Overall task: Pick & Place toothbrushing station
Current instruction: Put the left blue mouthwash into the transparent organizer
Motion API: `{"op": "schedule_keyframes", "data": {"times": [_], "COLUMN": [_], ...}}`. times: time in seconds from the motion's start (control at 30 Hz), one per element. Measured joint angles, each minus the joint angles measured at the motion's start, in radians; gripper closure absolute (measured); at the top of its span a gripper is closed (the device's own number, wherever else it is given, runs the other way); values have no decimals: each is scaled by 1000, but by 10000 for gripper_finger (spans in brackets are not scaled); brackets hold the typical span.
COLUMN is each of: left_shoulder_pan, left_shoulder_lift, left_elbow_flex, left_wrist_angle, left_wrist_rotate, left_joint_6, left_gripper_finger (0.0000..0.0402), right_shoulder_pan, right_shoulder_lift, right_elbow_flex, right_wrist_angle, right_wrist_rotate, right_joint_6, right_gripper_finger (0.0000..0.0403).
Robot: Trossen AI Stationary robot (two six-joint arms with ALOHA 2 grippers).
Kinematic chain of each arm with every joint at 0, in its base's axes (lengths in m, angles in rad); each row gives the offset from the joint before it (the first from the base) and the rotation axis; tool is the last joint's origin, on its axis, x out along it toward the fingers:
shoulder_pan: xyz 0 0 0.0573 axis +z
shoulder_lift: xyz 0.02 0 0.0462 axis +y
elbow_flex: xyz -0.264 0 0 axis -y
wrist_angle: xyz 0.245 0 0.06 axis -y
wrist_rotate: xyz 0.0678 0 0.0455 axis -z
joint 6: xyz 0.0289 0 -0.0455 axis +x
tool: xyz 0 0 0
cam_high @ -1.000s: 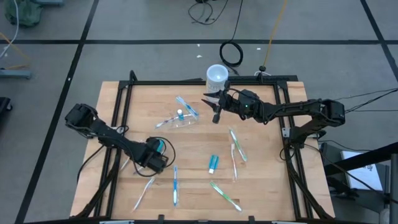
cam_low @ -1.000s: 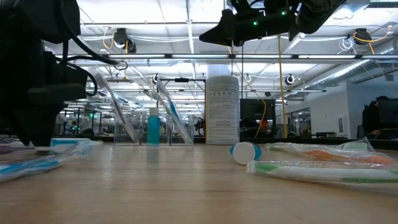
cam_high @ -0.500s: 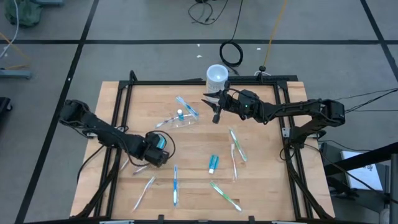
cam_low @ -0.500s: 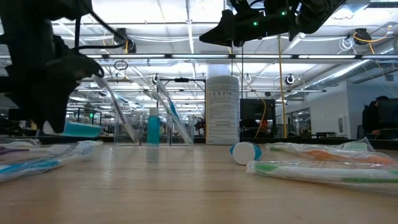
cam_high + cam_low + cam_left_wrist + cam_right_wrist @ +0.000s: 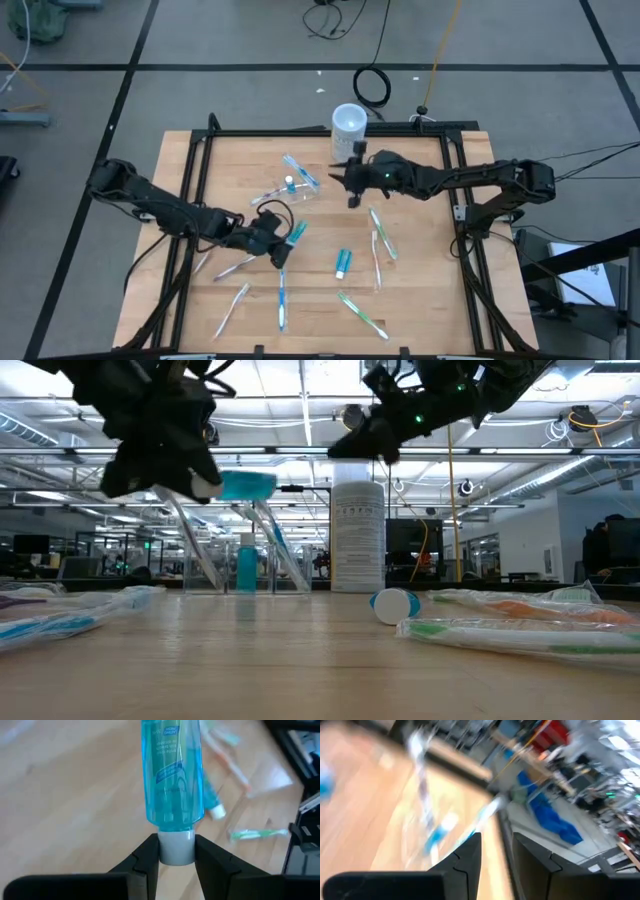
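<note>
The left gripper is clamped on the white cap of a blue tube, holding it clear of the wooden surface, near the middle and just short of the toothbrushing station. In the left wrist view its fingers pinch the cap from both sides, with the tube's body sticking out ahead of them.

The station, a clear tray, lies toward the far middle of the surface, and already appears to hold at least 1 toothbrush and a small blue item; exactly how they sit inside it is hard to read.

The right gripper hangs above the surface just beside the station, near the white cup. Its fingers stand a little apart in the right wrist view and nothing shows between them.

I judge the work partly done. The held tube is not yet placed. Well apart from the station, loose on the surface, lie another small blue tube, several toothbrushes to the right, and more toothbrushes along the near edge, so most of the sorting looks left to do.
</note>
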Motion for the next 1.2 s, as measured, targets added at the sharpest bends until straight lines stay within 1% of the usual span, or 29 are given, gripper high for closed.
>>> {"op": "schedule_keyframes", "data": {"times": [0.07,0.13,0.2,0.27,0.37,0.47,0.6,0.7,0.8,0.93,1.03,1.1,1.2], "left_shoulder_pan": [8,15,24,34,45,51,70,84,107,131,138,134,123], "left_shoulder_lift": [3,3,3,3,3,1,-2,-21,-43,-81,-101,-100,-91], "left_elbow_flex": [0,0,0,0,0,0,0,0,3,1,2,2,2], "left_wrist_angle": [47,99,166,236,328,382,415,417,438,432,395,393,384], "left_wrist_rotate": [-43,-98,-117,-107,-61,-16,62,107,171,269,342,370,376], "left_joint_6": [63,127,207,287,390,479,530,563,608,673,708,736,772], "left_gripper_finger": [295,295,295,295,295,295,295,295,295,295,295,295,295], "right_shoulder_pan": [12,25,40,54,78,99,125,148,176,225,258,274,293], "right_shoulder_lift": [0,0,0,0,0,0,0,0,0,0,1,1,1], "right_elbow_flex": [0,-1,-1,-1,0,0,0,0,0,0,0,0,0], "right_wrist_angle": [-98,-156,-177,-162,-95,-9,82,93,57,7,21,45,53], "right_wrist_rotate": [0,0,-1,-1,-1,-1,-1,-1,-2,-2,-2,-2,-2], "right_joint_6": [-47,-78,-101,-111,-101,-44,-11,-58,-135,-247,-285,-299,-300], "right_gripper_finger": [303,303,303,303,302,296,276,262,255,255,258,258,258]}}
